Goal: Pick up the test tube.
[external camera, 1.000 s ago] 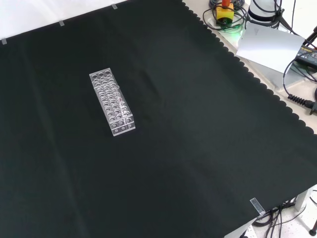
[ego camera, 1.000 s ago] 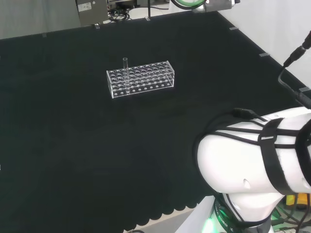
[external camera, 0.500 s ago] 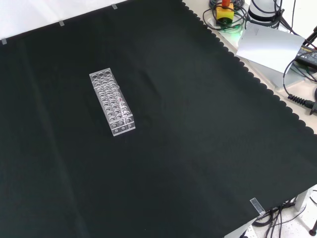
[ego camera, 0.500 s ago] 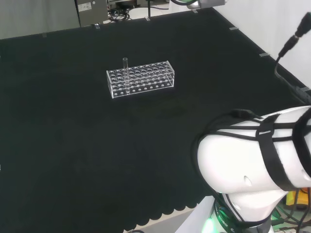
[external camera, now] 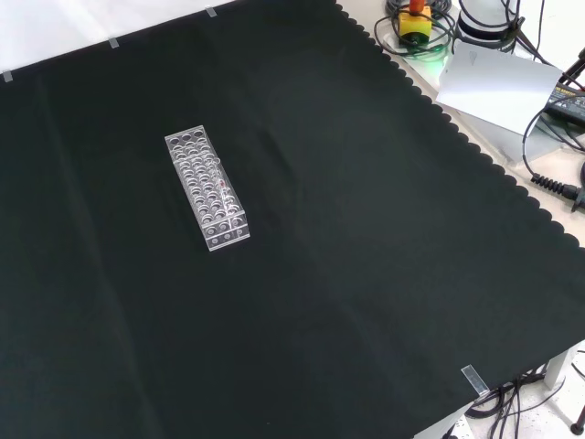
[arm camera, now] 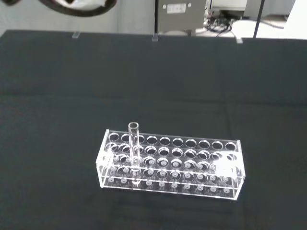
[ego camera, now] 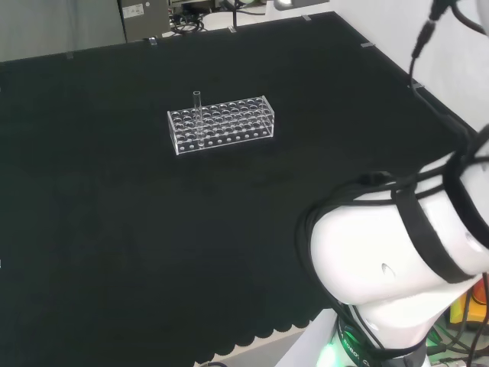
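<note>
Head view first: we see the arm's (ego camera: 397, 252) big white rounded links, strapped with black cable bands, bulking at the lower right, well apart from the rack. At the wrist view's edge a blurred white and black part of the hand (arm camera: 79, 5) shows, and we cannot tell whether its fingers are straight or curled. It touches nothing we can make out.

We find the test tube (ego camera: 198, 116) standing upright in a clear plastic rack (ego camera: 229, 126) on the black cloth (ego camera: 114, 229). It is a slim clear cylinder with an open round mouth, rising well above the rack's top plate. From the wrist view we place the test tube (arm camera: 134, 152) in a hole near one end of the rack (arm camera: 192, 165), in the row nearest that camera or close to it. The rack is a long rectangular block of transparent plates, its top pierced by rows of round holes, with glints on its edges.

From the front we see the rack (external camera: 203, 187) lying lengthwise, the tube (external camera: 221, 190) faint against it. The cloth is matte, softly creased, with a scalloped edge toward the arm's base.
</note>
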`<state>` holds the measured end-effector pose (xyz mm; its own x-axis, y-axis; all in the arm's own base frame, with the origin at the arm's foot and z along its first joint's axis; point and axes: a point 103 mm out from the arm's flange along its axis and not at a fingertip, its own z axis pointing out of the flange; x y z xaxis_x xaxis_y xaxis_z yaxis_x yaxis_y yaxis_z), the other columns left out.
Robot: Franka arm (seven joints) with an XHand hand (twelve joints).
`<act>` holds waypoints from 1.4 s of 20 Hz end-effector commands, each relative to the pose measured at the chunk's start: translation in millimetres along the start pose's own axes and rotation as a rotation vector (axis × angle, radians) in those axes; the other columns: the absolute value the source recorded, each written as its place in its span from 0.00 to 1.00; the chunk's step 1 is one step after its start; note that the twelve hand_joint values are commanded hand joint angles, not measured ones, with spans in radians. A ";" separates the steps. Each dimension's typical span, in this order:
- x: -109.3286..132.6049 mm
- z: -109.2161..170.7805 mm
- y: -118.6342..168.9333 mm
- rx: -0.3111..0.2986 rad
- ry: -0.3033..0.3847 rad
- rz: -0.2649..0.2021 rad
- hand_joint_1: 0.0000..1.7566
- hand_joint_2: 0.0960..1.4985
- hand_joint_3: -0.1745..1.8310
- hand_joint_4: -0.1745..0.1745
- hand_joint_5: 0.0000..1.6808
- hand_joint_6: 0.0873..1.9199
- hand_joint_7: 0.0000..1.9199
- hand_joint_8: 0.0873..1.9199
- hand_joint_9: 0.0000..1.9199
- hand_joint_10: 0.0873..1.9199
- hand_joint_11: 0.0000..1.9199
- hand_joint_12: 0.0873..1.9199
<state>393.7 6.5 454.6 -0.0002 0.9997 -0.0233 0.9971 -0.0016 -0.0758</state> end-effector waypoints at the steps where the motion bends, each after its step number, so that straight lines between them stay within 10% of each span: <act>1: 4.0 32.8 55.2 0.076 0.013 -0.034 0.44 0.44 0.36 0.18 0.21 0.00 0.17 0.44 0.21 0.44 0.11 0.79; 19: 34.9 126.6 145.2 0.255 0.056 -0.089 0.46 0.44 0.37 0.10 0.36 0.06 0.33 0.41 0.35 0.38 0.20 0.75; 28: 42.9 170.2 174.9 0.304 0.027 -0.119 0.51 0.43 0.38 0.02 0.35 0.31 0.40 0.39 0.41 0.35 0.23 0.75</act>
<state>534.7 36.2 293.5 -0.0788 0.9957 0.0478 0.9321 0.0906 -0.3506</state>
